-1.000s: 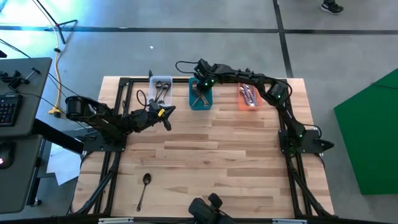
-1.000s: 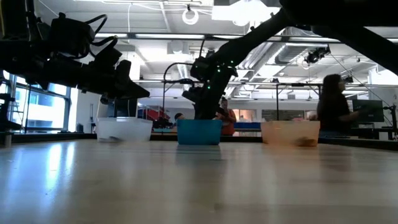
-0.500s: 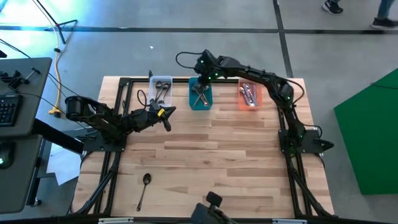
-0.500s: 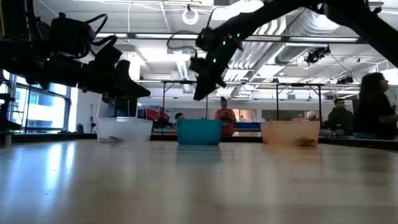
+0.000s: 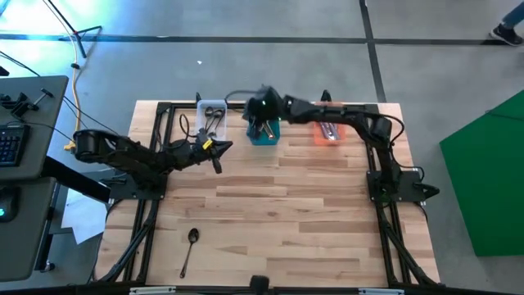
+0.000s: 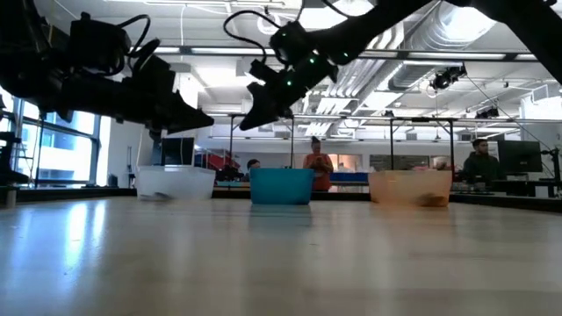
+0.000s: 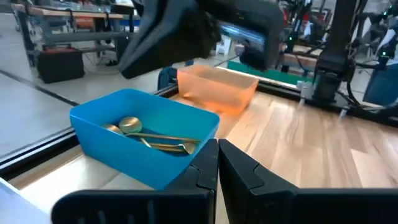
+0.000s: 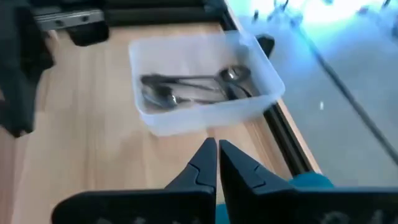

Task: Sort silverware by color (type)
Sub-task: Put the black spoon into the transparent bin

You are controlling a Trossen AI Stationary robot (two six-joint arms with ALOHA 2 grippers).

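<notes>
A black spoon (image 5: pixel 190 243) lies alone on the wood near the table's front left. Dark spoons (image 8: pixel 193 87) lie in the clear bin (image 5: pixel 213 117), gold spoons (image 7: pixel 149 137) in the teal bin (image 5: pixel 264 133), and pale-handled ones in the orange bin (image 5: pixel 327 129). My right gripper (image 8: pixel 217 152) is shut and empty. It hangs above the teal bin (image 6: pixel 281 186), its tips (image 6: pixel 248 121) slanting down toward the clear bin. My left gripper (image 7: pixel 217 152) is shut and empty. It hovers level in front of the clear bin (image 5: pixel 217 161), pointing toward the teal bin.
The three bins stand in a row along the table's far edge. Black frame rails (image 5: pixel 155 164) run along the left and right sides of the table. Bare wood (image 5: pixel 286 213) fills the middle and near part. People stand in the room behind.
My right gripper has risen out of the teal bin. It has swung toward the table's left and tipped, so it now slants toward the clear bin. The spoons in the bins and the black spoon on the table have stayed put.
</notes>
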